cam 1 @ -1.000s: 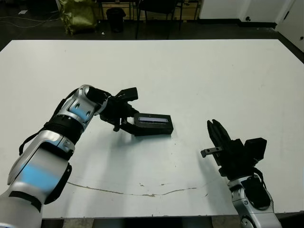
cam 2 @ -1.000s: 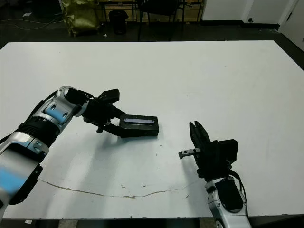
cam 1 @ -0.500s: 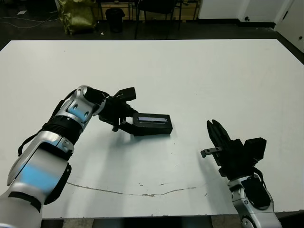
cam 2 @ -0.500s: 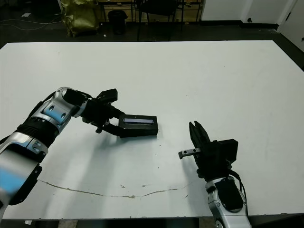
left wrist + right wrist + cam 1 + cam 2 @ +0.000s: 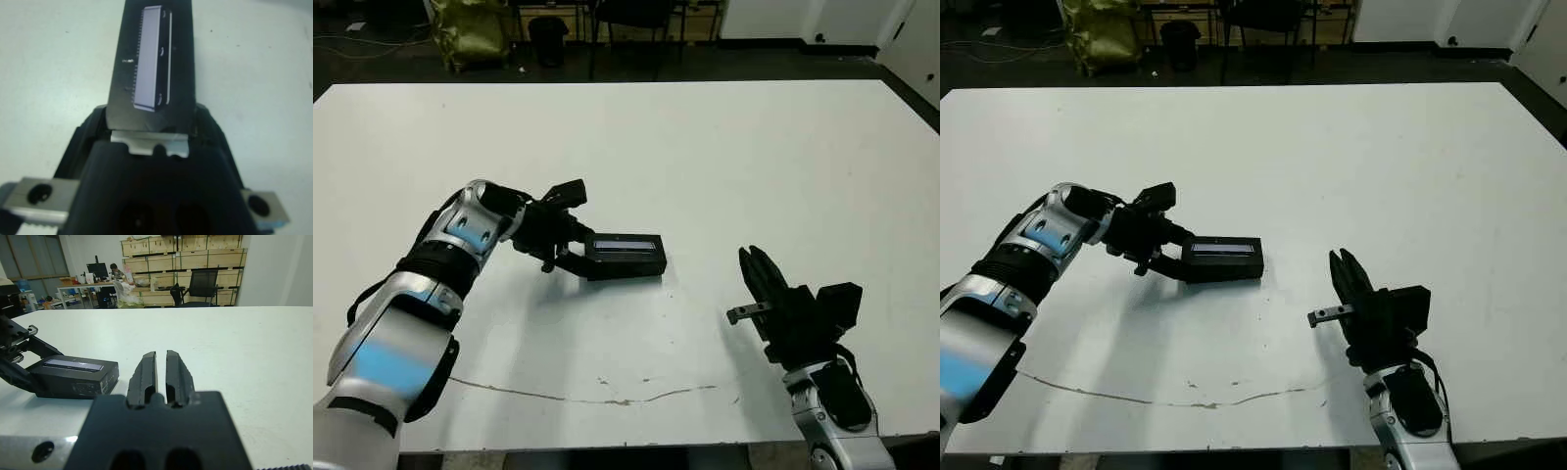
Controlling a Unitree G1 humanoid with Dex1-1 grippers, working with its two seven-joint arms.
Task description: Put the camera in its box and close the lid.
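Observation:
The box (image 5: 628, 266) lies near the table's middle with the lid (image 5: 626, 244) on top of it, silvery stripe up. The camera is out of view. My left gripper (image 5: 576, 230) is open at the box's left end, and that end sits between its spread fingers. The left wrist view shows the lid (image 5: 149, 58) running away from the gripper body, one finger (image 5: 85, 134) on each side of it. My right gripper (image 5: 751, 262) stands shut near the front right, well apart from the box, holding nothing. In the right wrist view the box (image 5: 73, 379) lies to the left of the gripper's closed fingers (image 5: 146, 369).
A thin brown line (image 5: 607, 397) runs along the white table's (image 5: 754, 147) front part. Past the far edge are a dark floor, a yellow bag (image 5: 470, 29) and chair legs. The right wrist view shows a person seated far off at a desk.
My left gripper has edged slightly left and away, and the closed box has shifted a few pixels with it. The right arm has not moved.

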